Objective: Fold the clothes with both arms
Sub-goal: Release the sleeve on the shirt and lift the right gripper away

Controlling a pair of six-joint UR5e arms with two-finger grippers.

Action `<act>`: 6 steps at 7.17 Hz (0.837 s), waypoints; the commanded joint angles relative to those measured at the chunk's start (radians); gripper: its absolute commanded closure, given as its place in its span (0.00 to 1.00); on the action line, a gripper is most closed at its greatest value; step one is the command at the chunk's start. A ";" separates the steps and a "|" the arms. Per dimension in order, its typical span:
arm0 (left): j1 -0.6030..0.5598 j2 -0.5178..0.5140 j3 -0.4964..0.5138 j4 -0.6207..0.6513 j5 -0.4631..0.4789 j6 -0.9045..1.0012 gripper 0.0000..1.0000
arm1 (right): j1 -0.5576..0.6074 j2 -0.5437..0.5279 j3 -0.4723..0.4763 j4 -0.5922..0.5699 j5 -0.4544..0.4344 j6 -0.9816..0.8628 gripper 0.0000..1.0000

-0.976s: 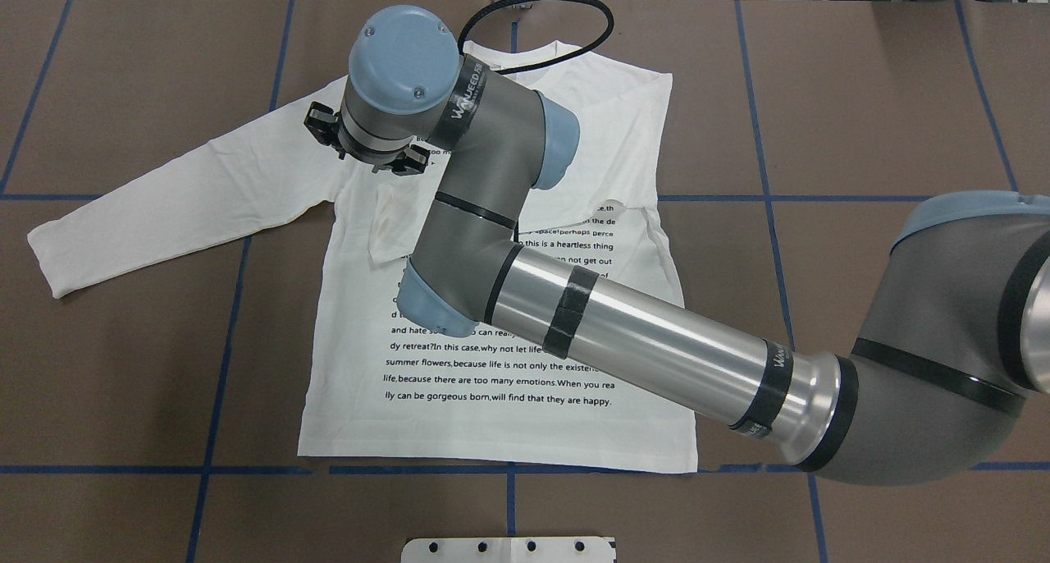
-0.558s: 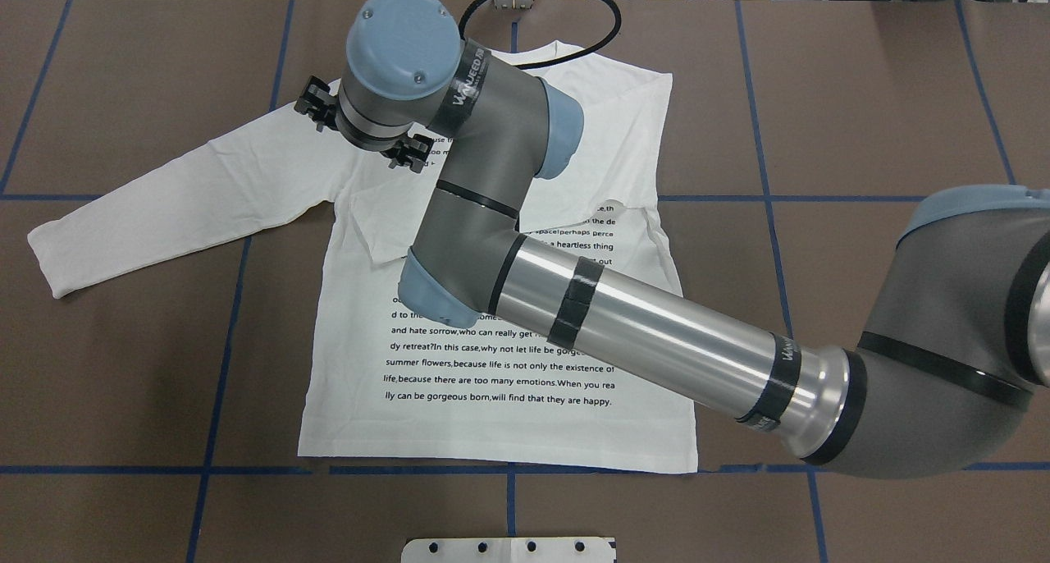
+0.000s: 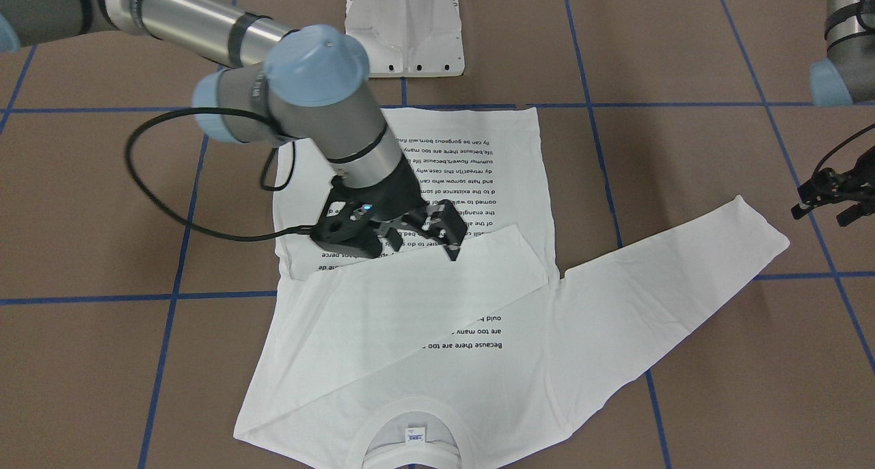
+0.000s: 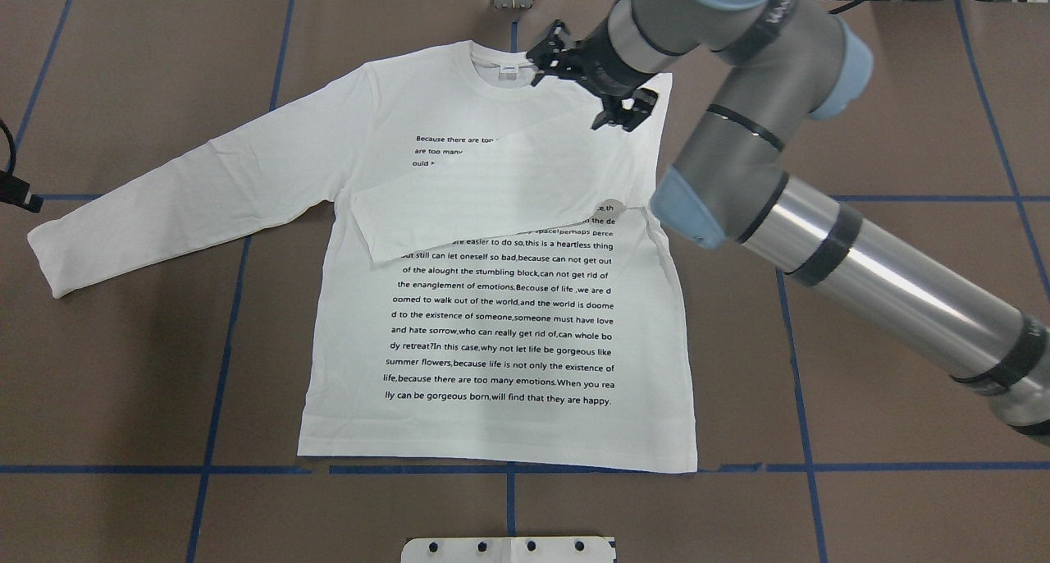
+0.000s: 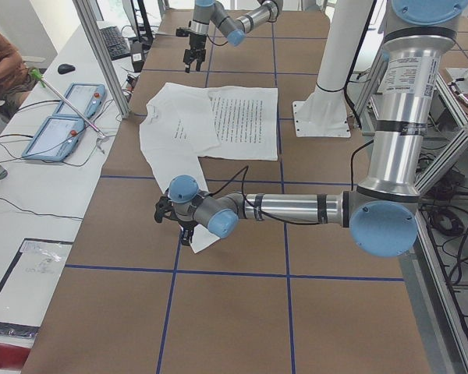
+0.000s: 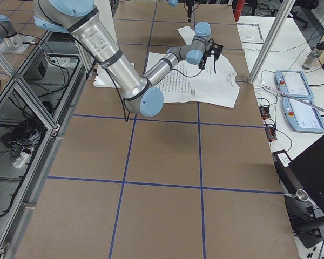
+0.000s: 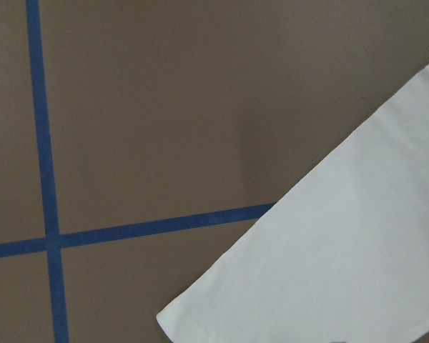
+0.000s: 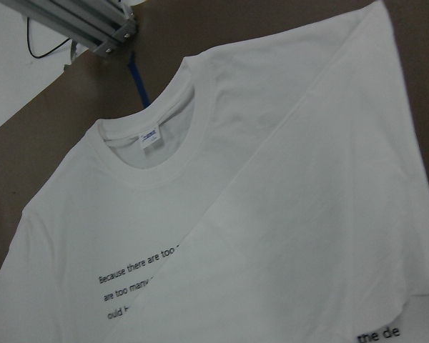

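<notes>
One folded sleeve [image 4: 509, 187] across the T-shirt [image 4: 500, 345] — edges seemingly flat

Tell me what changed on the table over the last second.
The right arm swung back from over the shirt's spread-sleeve shoulder; its jaws are beside the collar, now wide open and empty. The left arm's jaws have come in near the spread sleeve's cuff. The end of the sleeve folded across the chest has spread out a little.
</notes>
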 commanded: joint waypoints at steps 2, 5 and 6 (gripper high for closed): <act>0.044 -0.051 0.106 -0.001 0.058 -0.006 0.35 | 0.084 -0.179 0.064 0.004 0.060 -0.142 0.01; 0.046 -0.048 0.132 -0.001 0.060 -0.001 0.41 | 0.084 -0.182 0.066 0.004 0.057 -0.142 0.01; 0.047 -0.044 0.132 -0.001 0.060 -0.001 0.43 | 0.084 -0.181 0.066 0.004 0.056 -0.142 0.01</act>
